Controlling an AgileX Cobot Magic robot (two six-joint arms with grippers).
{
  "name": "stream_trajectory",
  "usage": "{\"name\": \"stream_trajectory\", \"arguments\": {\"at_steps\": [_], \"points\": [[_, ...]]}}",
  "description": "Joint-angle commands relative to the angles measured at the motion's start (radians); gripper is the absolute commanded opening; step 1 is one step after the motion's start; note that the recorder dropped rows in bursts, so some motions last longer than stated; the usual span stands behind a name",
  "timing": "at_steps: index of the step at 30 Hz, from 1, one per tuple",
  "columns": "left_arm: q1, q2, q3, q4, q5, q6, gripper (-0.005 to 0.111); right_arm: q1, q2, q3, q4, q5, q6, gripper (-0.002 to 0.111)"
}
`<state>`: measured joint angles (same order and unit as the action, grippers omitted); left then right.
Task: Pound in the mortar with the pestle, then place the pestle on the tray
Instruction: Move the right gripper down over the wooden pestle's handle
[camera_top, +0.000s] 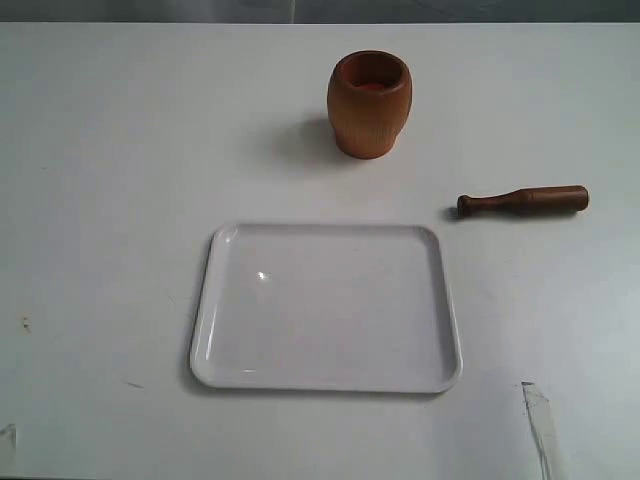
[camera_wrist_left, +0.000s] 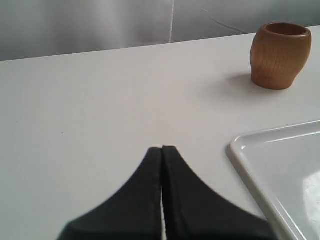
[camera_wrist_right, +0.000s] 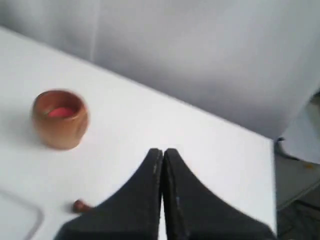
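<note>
The light-brown wooden mortar (camera_top: 369, 104) stands upright at the back of the white table, its reddish inside showing. The dark reddish-brown pestle (camera_top: 523, 200) lies flat to its right front, knob end pointing left. The white tray (camera_top: 326, 306) sits in the middle foreground with nothing on it. Neither gripper appears in the exterior view. My left gripper (camera_wrist_left: 162, 148) is shut on nothing, with the mortar (camera_wrist_left: 280, 55) and a tray corner (camera_wrist_left: 245, 150) ahead of it. My right gripper (camera_wrist_right: 162, 150) is shut on nothing; the mortar (camera_wrist_right: 60, 118) and the pestle's knob (camera_wrist_right: 79, 205) show beyond it.
A strip of tape or scuff (camera_top: 540, 420) marks the table near its front right edge. Small dark specks (camera_top: 25, 323) dot the front left. A grey wall rises behind the table, and the table's edge (camera_wrist_right: 272, 150) shows in the right wrist view.
</note>
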<state>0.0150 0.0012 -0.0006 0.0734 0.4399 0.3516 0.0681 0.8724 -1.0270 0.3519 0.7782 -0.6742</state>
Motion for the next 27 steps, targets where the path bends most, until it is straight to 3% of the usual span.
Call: {"name": "stream_trajectory", "arguments": {"at_steps": [1,7,17,27], "points": [[-0.008,-0.001,0.001,-0.007,-0.003,-0.008,0.0,-0.008,0.243,-0.147,0.129,0.233,-0.17,0.0],[-0.008,-0.001,0.001,-0.007,-0.003,-0.008,0.0,-0.004,0.523,-0.237,0.106,0.351,-0.34,0.0],[-0.008,-0.001,0.001,-0.007,-0.003,-0.008,0.0,0.177,0.87,-0.244,-0.331,0.304,-0.391,0.0],[-0.008,-0.001,0.001,-0.007,-0.003,-0.008,0.0,0.308,1.0,-0.244,-0.323,0.17,-0.411,0.0]]}}
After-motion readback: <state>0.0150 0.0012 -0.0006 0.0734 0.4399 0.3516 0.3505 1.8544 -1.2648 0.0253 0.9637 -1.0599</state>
